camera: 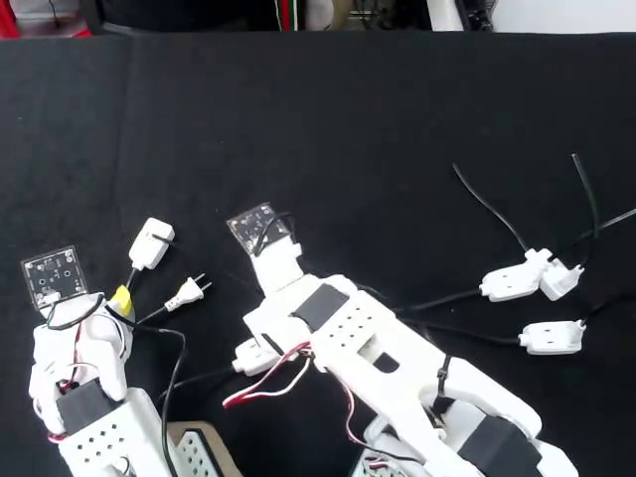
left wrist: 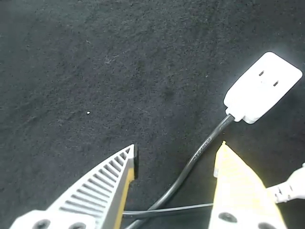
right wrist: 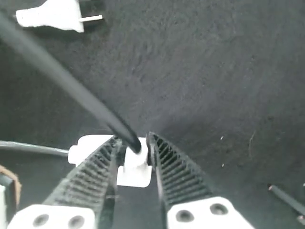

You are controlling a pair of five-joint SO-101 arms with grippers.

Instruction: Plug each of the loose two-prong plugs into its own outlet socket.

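A black cloth counter (camera: 378,119) takes up nearly the whole high view; beyond its far edge runs a thin strip of room (camera: 397,12) with red, white and dark shapes too small to tell apart. The right arm (camera: 397,368) lies across the middle of the counter; the left arm (camera: 84,397) stands at the near corner on its own side. The right end effector (right wrist: 135,142) is closed down tight on a white connector (right wrist: 136,162) where its cord (right wrist: 62,76) enters; plug or socket, I cannot tell. The left end effector (left wrist: 177,148) is spread wide and grips nothing; another black cord runs on the cloth between its fingers. Just beyond it lies a white socket (left wrist: 262,88), slots up. A loose plug (camera: 186,293) lies between the two arms, prongs bare, apart from the socket. Three white cord ends (camera: 552,338) lie well off on the right arm's side; two touch, the third is near.
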